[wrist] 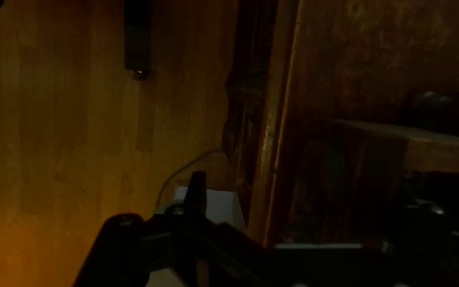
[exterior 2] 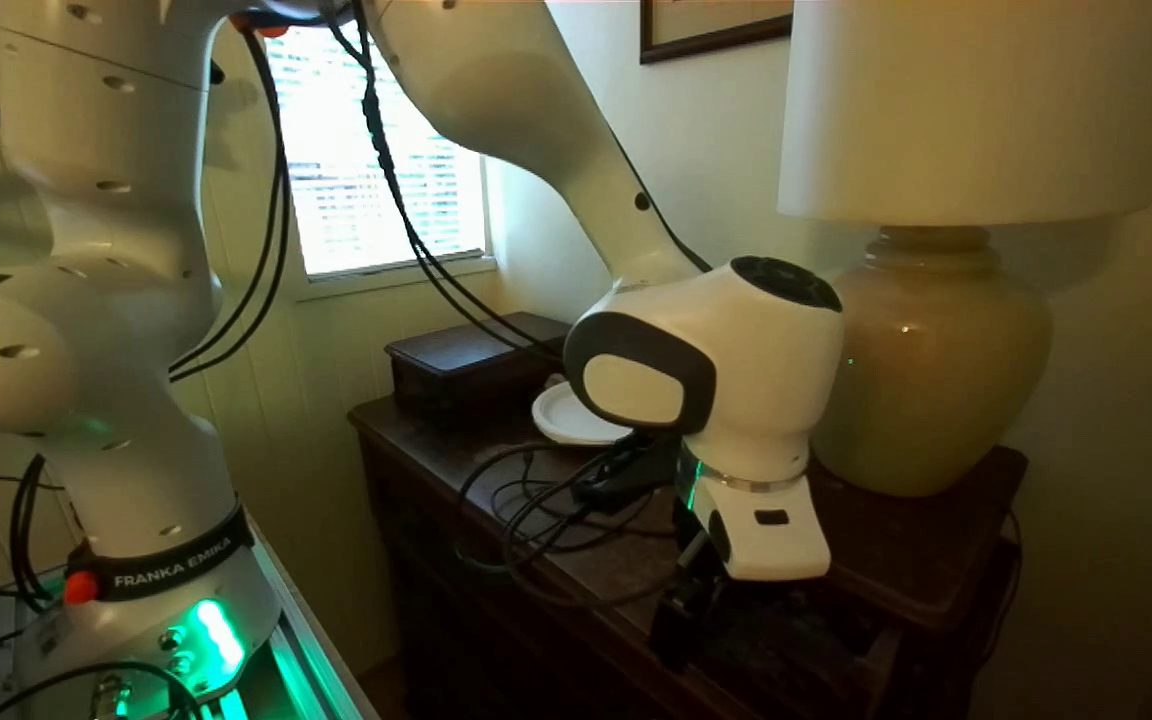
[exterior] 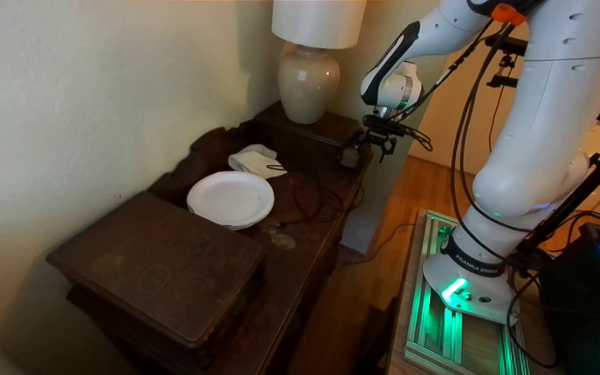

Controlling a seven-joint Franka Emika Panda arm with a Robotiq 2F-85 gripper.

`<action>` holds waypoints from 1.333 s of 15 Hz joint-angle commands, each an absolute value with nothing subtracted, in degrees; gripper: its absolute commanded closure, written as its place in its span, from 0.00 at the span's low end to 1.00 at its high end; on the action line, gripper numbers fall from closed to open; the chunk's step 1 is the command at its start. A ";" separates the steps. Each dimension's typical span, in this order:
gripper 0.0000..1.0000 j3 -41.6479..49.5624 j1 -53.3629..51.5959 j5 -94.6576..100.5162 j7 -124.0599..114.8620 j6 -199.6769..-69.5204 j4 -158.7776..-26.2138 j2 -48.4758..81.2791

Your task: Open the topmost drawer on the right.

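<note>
The topmost drawer juts from the raised wooden section under the lamp, at one end of the desk; the wrist view catches a paler upper edge of it, while its inside is too dark to read. The gripper is right by the drawer with its fingers wide apart, though whether one of them touches the wood cannot be told. Further along the desk lies a bunched white cloth, and close to it a white plate, face up. Past the plate stands a large boxy wooden unit, its flat top closed over a hidden inside.
</note>
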State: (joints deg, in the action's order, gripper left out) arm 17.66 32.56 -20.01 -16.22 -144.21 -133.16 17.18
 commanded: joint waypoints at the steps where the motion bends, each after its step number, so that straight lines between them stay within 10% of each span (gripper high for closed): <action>1: 0.00 22.83 28.99 -15.20 -19.14 -139.24 -133.59 16.62; 20: 0.00 31.86 19.38 0.11 -38.27 -135.40 -139.55 12.14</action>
State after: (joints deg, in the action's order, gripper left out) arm 30.99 20.76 -2.81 -34.63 -136.16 -135.76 15.31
